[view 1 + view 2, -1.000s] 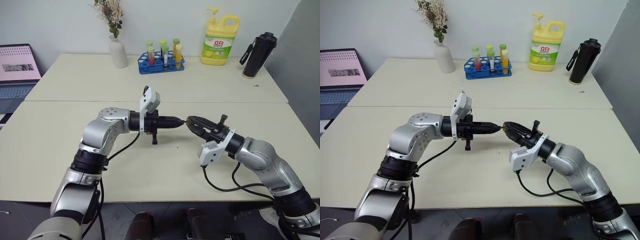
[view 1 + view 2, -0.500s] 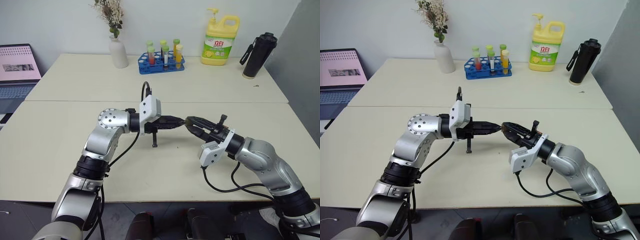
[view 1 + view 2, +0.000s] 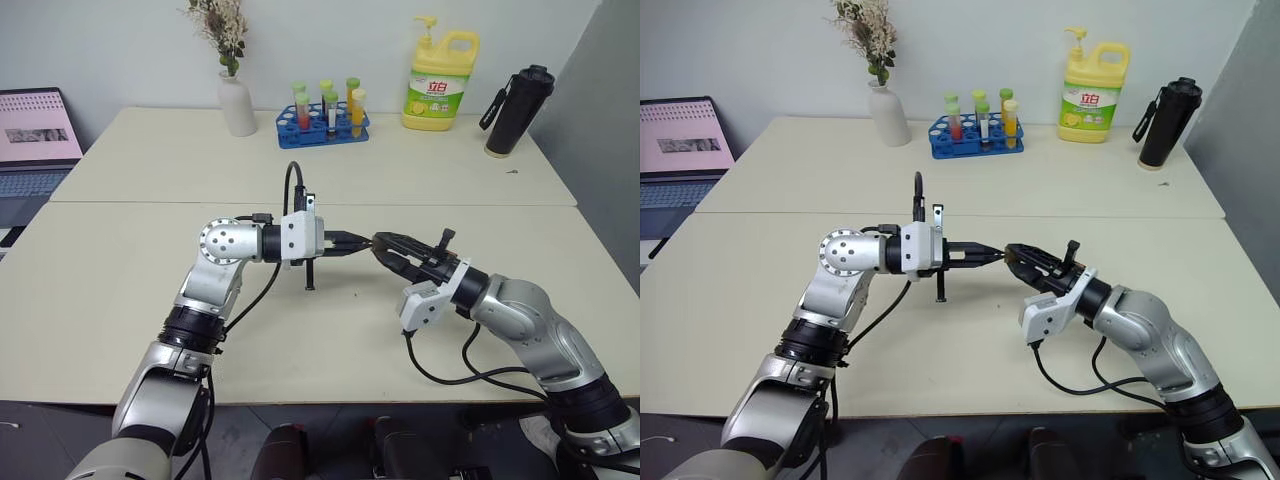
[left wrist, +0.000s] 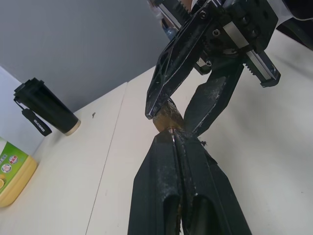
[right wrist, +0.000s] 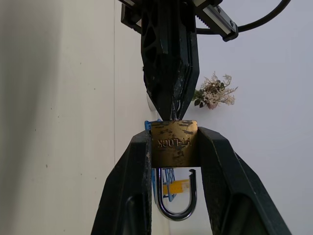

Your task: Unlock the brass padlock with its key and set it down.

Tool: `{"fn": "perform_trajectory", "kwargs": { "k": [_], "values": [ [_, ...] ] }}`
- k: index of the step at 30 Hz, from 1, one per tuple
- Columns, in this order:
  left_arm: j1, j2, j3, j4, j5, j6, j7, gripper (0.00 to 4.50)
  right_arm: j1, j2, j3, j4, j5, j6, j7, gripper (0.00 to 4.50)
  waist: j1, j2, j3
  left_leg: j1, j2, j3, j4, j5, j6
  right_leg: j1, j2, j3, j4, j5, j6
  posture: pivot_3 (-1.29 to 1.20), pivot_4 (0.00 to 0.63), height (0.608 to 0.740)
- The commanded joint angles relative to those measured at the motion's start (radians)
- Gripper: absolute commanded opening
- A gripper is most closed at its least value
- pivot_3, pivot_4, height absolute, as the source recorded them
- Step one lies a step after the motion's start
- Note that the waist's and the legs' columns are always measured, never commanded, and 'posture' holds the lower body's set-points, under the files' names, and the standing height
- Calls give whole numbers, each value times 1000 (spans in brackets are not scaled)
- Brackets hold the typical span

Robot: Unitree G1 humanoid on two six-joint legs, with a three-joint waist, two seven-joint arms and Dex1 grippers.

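Above the middle of the table (image 3: 100, 300) my two grippers meet tip to tip. My right gripper (image 5: 173, 136) is shut on the brass padlock (image 5: 173, 143), pinching its small golden body by the sides. The silver shackle (image 5: 176, 210) points back toward the wrist, and one leg seems to end just short of the body. My left gripper (image 3: 350, 241) is shut, its fingertips (image 4: 172, 139) pressed against the padlock's (image 4: 166, 117) face. The key (image 4: 170, 130) shows only as a sliver between those tips and the lock.
Along the far side of the table stand a white vase (image 3: 237, 103) with dried flowers, a blue test-tube rack (image 3: 325, 127), a yellow detergent bottle (image 3: 440, 85) and a black flask (image 3: 518, 110). A laptop (image 3: 35, 140) sits at the far left.
My left wrist has rolled about its own axis, its white camera housing swinging from the far side round to on top. Both hands stayed where they were, and the right grip is unchanged.
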Motion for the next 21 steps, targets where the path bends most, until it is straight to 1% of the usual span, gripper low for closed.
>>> {"fn": "perform_trajectory", "kwargs": {
  "k": [1,2,5,7,8,9,13,14,15,18,21],
  "values": [
    [-23,-22,-9,-67,-52,87,5,0,-12,10,-13,-29,17,0,0,943,0,0,0,0,0,0,0,0,0,0,0,0,0,0,0,0,150,740],
    [-25,-28,-4,-71,-55,108,18,0,-12,11,-14,-29,17,0,-1,943,0,0,0,0,0,0,0,0,0,0,0,0,0,0,0,0,150,740],
    [-36,-34,5,-64,-48,167,48,579,-14,10,-13,-27,13,-4,-4,943,0,0,0,0,0,0,0,0,0,0,0,0,0,-1,1,0,150,740],
    [-36,-19,-5,-71,-43,210,35,1169,-15,9,-13,-27,12,-5,-5,943,-1,0,0,0,0,0,0,0,0,0,0,0,0,-1,1,0,150,740],
    [-36,-15,-6,-75,-43,229,35,1553,-15,9,-14,-27,12,-5,-5,943,-1,0,0,0,0,0,0,0,0,0,0,0,0,-1,1,0,150,740],
    [-40,-7,-2,-85,-55,303,43,1749,-15,7,-16,-26,12,-5,-6,943,-1,0,0,0,0,-1,0,0,0,0,0,0,0,-1,1,0,150,740],
    [-46,7,15,-124,-90,482,60,2938,-14,5,-20,-22,12,-8,-7,943,-1,0,0,0,0,-1,0,0,0,0,0,0,0,-1,2,0,150,740],
    [-44,14,19,-146,-116,544,52,3282,-14,5,-21,-22,11,-8,-7,943,-1,0,0,0,0,-1,0,0,0,0,0,0,0,-1,2,0,150,740],
    [-38,27,29,-191,-178,658,36,3539,-14,6,-21,-21,11,-8,-7,943,-1,0,0,0,0,-1,0,0,0,0,0,0,0,-1,2,0,150,740],
    [-39,44,55,-271,-301,879,33,3575,-16,9,-18,-18,9,-10,-8,943,-1,0,0,0,1,-2,0,0,0,0,0,0,0,-1,2,0,150,740],
    [-54,36,78,-295,-359,1007,88,3575,-21,12,-14,-15,6,-14,-9,943,-1,0,0,0,1,-3,0,0,0,0,0,0,1,-1,2,0,150,740]
  ]
}}
